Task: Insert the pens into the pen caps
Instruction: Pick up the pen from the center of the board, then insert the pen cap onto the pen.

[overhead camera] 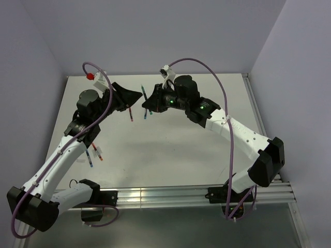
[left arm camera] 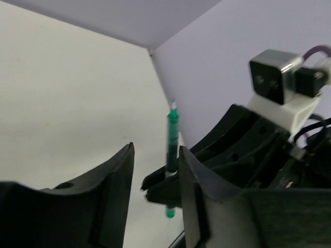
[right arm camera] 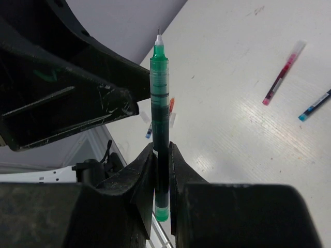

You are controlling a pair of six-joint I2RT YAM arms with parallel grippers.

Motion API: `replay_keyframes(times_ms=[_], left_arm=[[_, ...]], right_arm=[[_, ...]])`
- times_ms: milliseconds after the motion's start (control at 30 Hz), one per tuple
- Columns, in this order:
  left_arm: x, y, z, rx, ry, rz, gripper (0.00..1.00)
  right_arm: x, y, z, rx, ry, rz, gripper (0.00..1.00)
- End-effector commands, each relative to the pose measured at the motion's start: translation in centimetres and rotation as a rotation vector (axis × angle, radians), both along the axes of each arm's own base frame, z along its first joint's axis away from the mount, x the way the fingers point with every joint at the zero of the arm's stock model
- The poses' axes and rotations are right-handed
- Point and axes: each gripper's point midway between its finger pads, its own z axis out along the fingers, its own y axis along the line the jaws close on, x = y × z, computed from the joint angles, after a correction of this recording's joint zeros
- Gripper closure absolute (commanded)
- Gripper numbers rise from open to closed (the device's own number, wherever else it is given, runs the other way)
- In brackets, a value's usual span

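Note:
My right gripper (right arm camera: 162, 155) is shut on a green pen (right arm camera: 160, 113) and holds it upright above the table, its white tip at the top. The pen also shows in the left wrist view (left arm camera: 172, 139) and in the top view (overhead camera: 144, 91). My left gripper (left arm camera: 155, 152) is open and empty, with its jaws just short of the pen and the right gripper's fingers (left arm camera: 160, 188). In the top view the left gripper (overhead camera: 137, 96) and the right gripper (overhead camera: 150, 101) meet at the far middle. I see loose clear pen caps on the table.
A red pen (right arm camera: 282, 77) and a blue pen (right arm camera: 315, 106) lie on the white table (overhead camera: 170, 144) below the grippers. In the top view they are the red pen (overhead camera: 131, 114) and the blue pen (overhead camera: 146, 114). Two more pens (overhead camera: 94, 156) lie by the left arm.

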Motion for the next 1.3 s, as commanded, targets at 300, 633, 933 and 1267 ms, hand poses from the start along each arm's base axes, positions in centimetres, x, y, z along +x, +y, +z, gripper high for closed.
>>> replay_keyframes(times_ms=[300, 633, 933, 1267], left_arm=[[0.6, 7.7, -4.1, 0.228, 0.220, 0.402, 0.48], [-1.7, 15.8, -17.2, 0.454, 0.626, 0.648, 0.52], [-3.6, 18.7, -23.6, 0.564, 0.810, 0.672, 0.56], [-4.4, 20.3, -27.7, 0.598, 0.931, 0.668, 0.55]], right_arm=[[0.9, -1.8, -1.7, -0.027, 0.036, -0.027, 1.00], [1.0, -1.1, -4.8, -0.071, 0.072, 0.036, 1.00], [0.9, 0.2, -7.2, -0.075, 0.136, 0.090, 1.00], [1.4, 1.4, -10.2, -0.099, 0.209, 0.126, 1.00]])
